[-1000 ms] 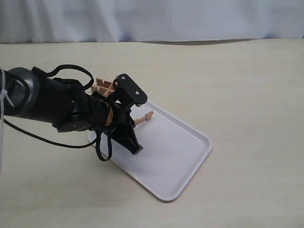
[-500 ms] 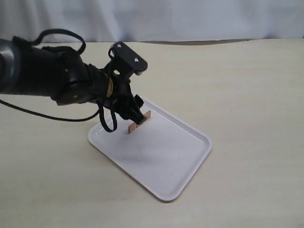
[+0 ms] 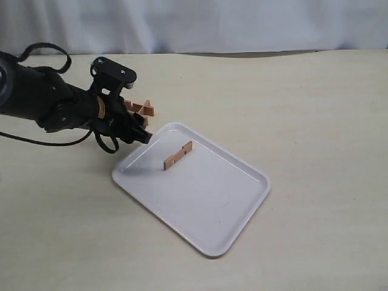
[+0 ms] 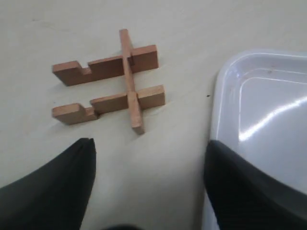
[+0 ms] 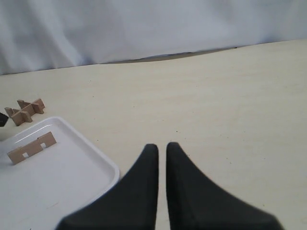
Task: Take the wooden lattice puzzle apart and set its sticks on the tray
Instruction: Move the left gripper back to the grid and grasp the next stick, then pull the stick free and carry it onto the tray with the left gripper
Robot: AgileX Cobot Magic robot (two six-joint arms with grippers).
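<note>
The left gripper (image 4: 148, 146), spread and empty, hovers over the small reddish-brown wooden lattice puzzle (image 4: 112, 88). Its three notched slats sit interlocked on the table (image 4: 57, 28), just beside the large white plastic tray (image 4: 225, 91). One flat wooden stick (image 3: 177, 155) lies on the tray. The next move is likely to pinch another slat free. The right gripper (image 5: 161, 153) is pressed together, well apart.

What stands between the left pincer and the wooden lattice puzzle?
Nothing visible. The open left pincer faces the wooden lattice puzzle across bare table; the tray lies to one side, off that line.
</note>
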